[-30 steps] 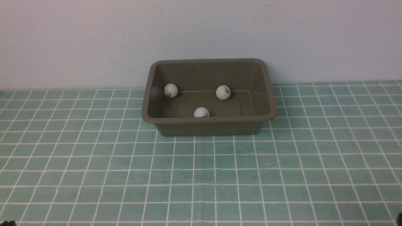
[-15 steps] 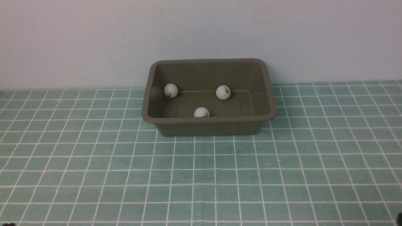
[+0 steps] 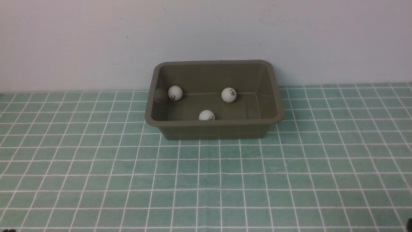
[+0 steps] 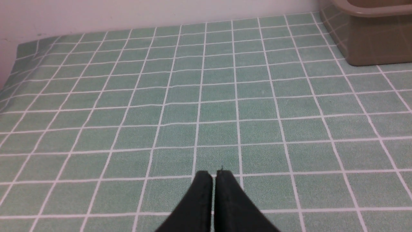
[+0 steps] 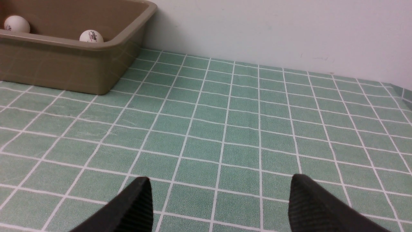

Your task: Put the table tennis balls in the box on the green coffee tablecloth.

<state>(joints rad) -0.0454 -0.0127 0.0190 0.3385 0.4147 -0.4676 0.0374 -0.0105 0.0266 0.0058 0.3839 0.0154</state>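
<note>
The olive-brown box [image 3: 273, 116] stands at the back middle of the green checked tablecloth [image 3: 206, 180], against the wall. Three white table tennis balls lie inside it: one at the left [image 3: 175, 93], one at the right [image 3: 229, 94], one near the front wall [image 3: 206, 115]. In the right wrist view two balls [image 5: 91, 35] [image 5: 16, 24] show in the box [image 5: 64, 69]. My left gripper [image 4: 214, 174] is shut and empty, low over bare cloth, with a box corner [image 4: 367, 45] far off. My right gripper [image 5: 220, 185] is open and empty over bare cloth.
A pale wall [image 3: 206, 32] runs behind the box and the cloth's far edge. Only dark slivers of the arms show at the front view's bottom corners. The cloth's edge [image 4: 14, 61] shows in the left wrist view.
The dark bit of the left arm at the bottom left corner of the front view has slipped almost out of frame. Box and balls have not moved.
</note>
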